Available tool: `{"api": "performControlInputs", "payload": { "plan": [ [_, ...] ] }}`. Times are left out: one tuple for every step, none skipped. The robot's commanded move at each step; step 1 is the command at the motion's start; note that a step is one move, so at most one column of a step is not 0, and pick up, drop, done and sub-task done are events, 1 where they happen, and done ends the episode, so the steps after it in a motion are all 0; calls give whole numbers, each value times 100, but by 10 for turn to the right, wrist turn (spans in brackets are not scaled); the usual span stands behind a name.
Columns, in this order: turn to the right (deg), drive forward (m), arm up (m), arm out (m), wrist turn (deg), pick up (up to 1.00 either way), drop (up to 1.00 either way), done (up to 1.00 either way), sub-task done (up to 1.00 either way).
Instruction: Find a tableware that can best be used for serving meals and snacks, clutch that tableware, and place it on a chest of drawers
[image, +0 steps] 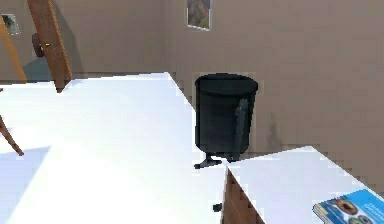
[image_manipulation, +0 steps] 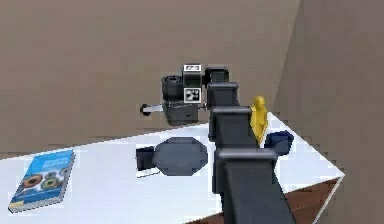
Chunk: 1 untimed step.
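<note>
A dark grey, flat, eight-sided plate (image_manipulation: 182, 156) lies on a white-topped piece of furniture (image_manipulation: 100, 152) in the arm side view. The arm's dark bar (image_manipulation: 240, 150) rises past the plate's right side. The gripper (image_manipulation: 150, 108) is higher in the picture than the plate, with bare wall behind its far end, and it holds nothing. In the forward view the same white top with a brown wooden side (image: 290, 175) stands at the bottom right.
A blue book (image_manipulation: 42, 178) lies on the white top; the book (image: 352, 207) shows again in the forward view. A yellow figure (image_manipulation: 260, 120) and a dark blue thing (image_manipulation: 279, 143) stand near the arm. A black bin (image: 225, 115) stands by the wall. A wooden frame (image: 50, 40) leans at the upper left.
</note>
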Motion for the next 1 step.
{"api": "performControlInputs", "payload": {
  "plan": [
    [0, 0, 0, -10, 0, 0, 0, 0, 0]
  ]
}}
